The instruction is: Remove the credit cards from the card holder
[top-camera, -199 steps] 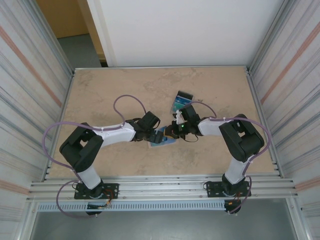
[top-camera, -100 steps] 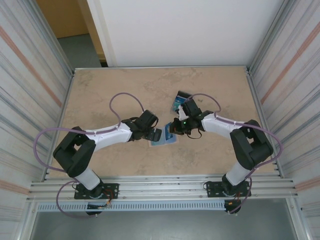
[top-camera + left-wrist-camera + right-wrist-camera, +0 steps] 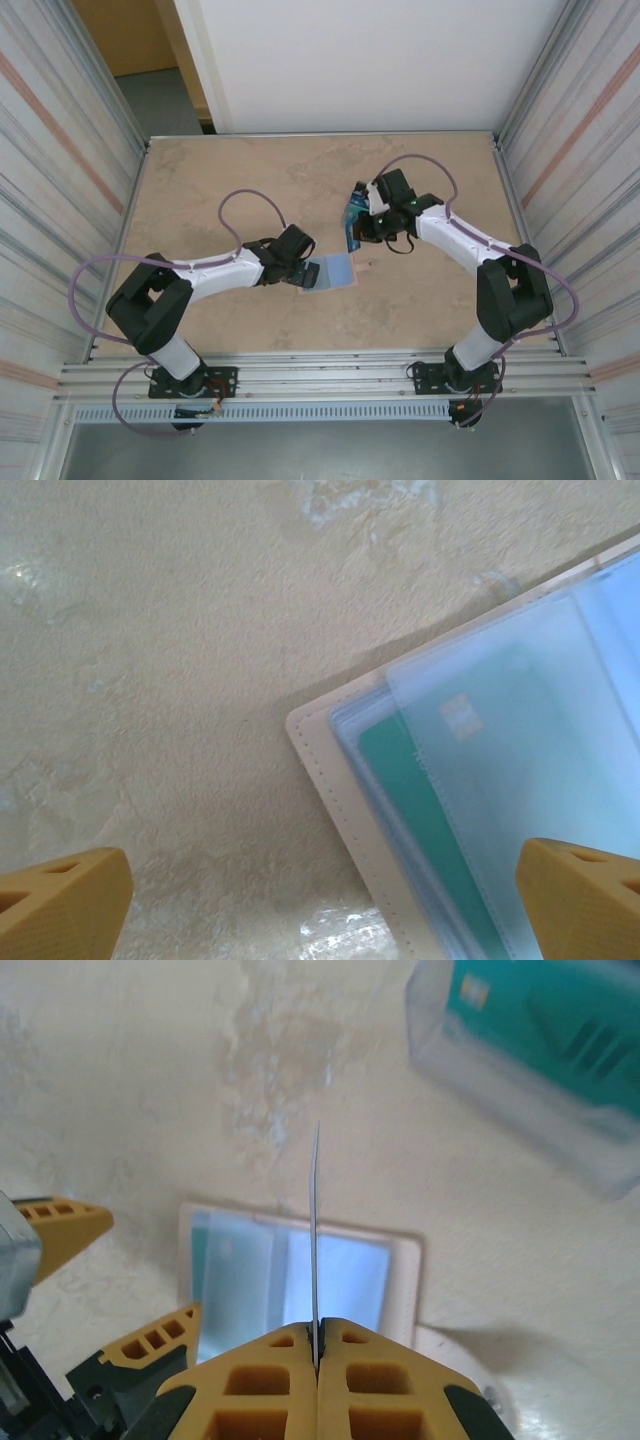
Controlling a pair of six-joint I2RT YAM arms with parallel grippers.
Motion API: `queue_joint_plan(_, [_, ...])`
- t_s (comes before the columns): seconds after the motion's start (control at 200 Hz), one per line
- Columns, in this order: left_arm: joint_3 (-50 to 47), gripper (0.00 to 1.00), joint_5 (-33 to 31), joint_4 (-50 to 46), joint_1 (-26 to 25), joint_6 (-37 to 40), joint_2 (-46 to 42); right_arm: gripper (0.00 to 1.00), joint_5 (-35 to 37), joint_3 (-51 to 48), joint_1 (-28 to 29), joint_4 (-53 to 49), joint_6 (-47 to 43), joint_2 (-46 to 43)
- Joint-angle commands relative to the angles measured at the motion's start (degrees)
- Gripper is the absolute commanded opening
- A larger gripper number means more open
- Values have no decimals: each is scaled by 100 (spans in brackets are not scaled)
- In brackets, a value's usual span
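Credit card (image 3: pixel 316 1230) looks thin, stiff, slick, light; right pincer (image 3: pixel 317 1335) clamps its edge, one o'clock from card holder (image 3: pixel 340 268). Left pincer (image 3: pixel 308 272) gapes beside a pocketed teal card (image 3: pixel 420 820).

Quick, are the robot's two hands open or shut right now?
Left gripper: open, gripping nothing, at the card holder's corner.
Right gripper: shut on a credit card.

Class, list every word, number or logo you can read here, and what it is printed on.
None can be read.
Teal card in the holder: pale patch, blurred by the sleeve.
Boxed card, clear box: dark bars, no letters legible.
Held card, right tool: edge-on, face hidden.
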Motion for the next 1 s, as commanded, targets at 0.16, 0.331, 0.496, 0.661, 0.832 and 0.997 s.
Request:
queue_joint_plan(0.16, [-36, 99, -260, -19, 83, -31, 202, 5, 343, 986, -400, -571, -1244, 385])
queue_joint_plan(0.331, [-98, 99, -267, 73, 201, -9, 286, 4, 463, 1493, -551, -692, -1845, 758])
queue_joint_plan(0.496, [-119, 99, -291, 66, 302, 37, 315, 4, 645, 1990, -586, -862, -2382, 1104])
queue_joint_plan(0.661, [-119, 99, -275, 36, 318, 66, 192, 4, 939, 2410, -579, -1034, -2813, 1448])
queue_joint_plan(0.832, [-110, 99, -193, -53, 318, 67, 6, 4, 1203, 2615, -581, -1049, -3228, 1697])
queue_joint_plan(0.997, [-89, 99, -134, -100, 318, 39, -297, 4, 1211, 2796, -579, -1145, -3562, 1916])
